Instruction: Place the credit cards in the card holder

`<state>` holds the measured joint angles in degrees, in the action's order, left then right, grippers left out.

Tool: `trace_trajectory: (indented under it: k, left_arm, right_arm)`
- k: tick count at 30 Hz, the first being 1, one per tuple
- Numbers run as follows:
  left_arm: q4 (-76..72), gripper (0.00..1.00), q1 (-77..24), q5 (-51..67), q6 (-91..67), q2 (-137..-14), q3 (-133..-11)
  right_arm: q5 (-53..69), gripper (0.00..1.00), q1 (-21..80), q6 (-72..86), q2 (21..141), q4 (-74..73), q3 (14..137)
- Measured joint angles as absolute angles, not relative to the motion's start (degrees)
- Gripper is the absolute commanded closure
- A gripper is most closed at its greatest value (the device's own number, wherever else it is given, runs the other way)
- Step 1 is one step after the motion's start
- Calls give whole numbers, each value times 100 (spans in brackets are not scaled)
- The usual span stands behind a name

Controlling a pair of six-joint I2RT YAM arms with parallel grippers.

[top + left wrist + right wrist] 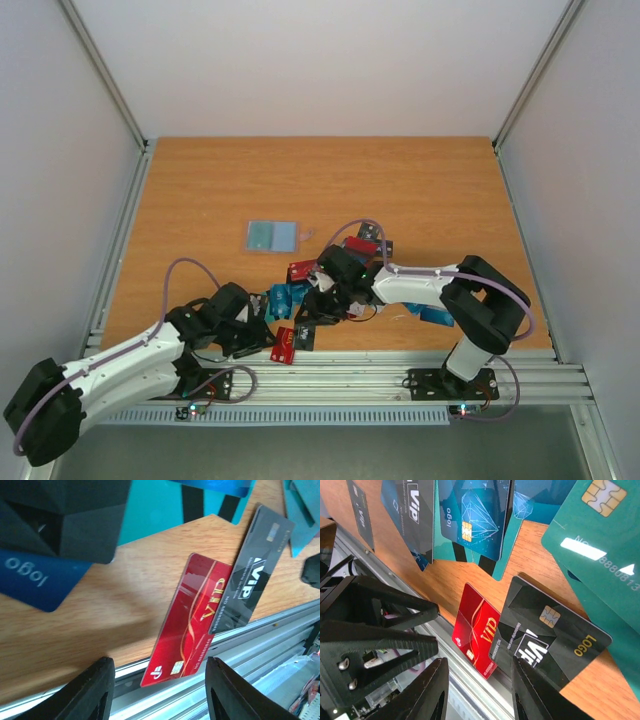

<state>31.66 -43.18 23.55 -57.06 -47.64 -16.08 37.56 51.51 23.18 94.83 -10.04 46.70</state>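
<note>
Wooden desk (pixel 400 190), aluminium rail (pixel 380 365) along its near edge. Left arm (pixel 120 365) comes in from the near-left corner. Right arm (pixel 420 285) bends in from the near-right side. Both point at the middle of the near edge.

Card holder (pixel 272 235) lies open and flat, pale blue inside up, left of desk centre. It sits just beyond the pile on the far side, apart from both grippers, no card seen in it.

Credit cards (pixel 300 295) are a loose overlapping heap at mid-desk near the front edge, teal, blue, red and black; more by the right arm's elbow.

Left gripper (pixel 159 660): fingers (pixel 90 690) spread apart, holding nothing, low over the near edge. Right gripper (pixel 479 662): fingers (pixel 432 690) also parted and empty, facing the same spot from the far side.

Red card (pixel 185 630) lies face up with one end hanging over the near edge onto the rail. Black VIP card (pixel 255 575) lies just beside it, long edges touching or overlapping, also reaching the rail. Blue logo card (pixel 35 580) lies farther in, to one side. Green chip card (pixel 600 540) and a teal diamond-print card (pixel 475 515) lie in the heap behind.
</note>
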Motion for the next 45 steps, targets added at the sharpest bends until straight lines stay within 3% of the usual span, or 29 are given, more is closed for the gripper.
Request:
trace_trajectory:
  k: [31, 45]
  left_arm:
    - [3107, 46, -4954, 2353, -5850, -5422, -1660]
    - [2314, 48, -5124, 2394, -6309, -5564, -1437]
  right_arm:
    - [3957, 66, 5148, 2329, 10125, -561, 4670]
    - [4034, 67, 5148, 2322, 10145, -274, 4541]
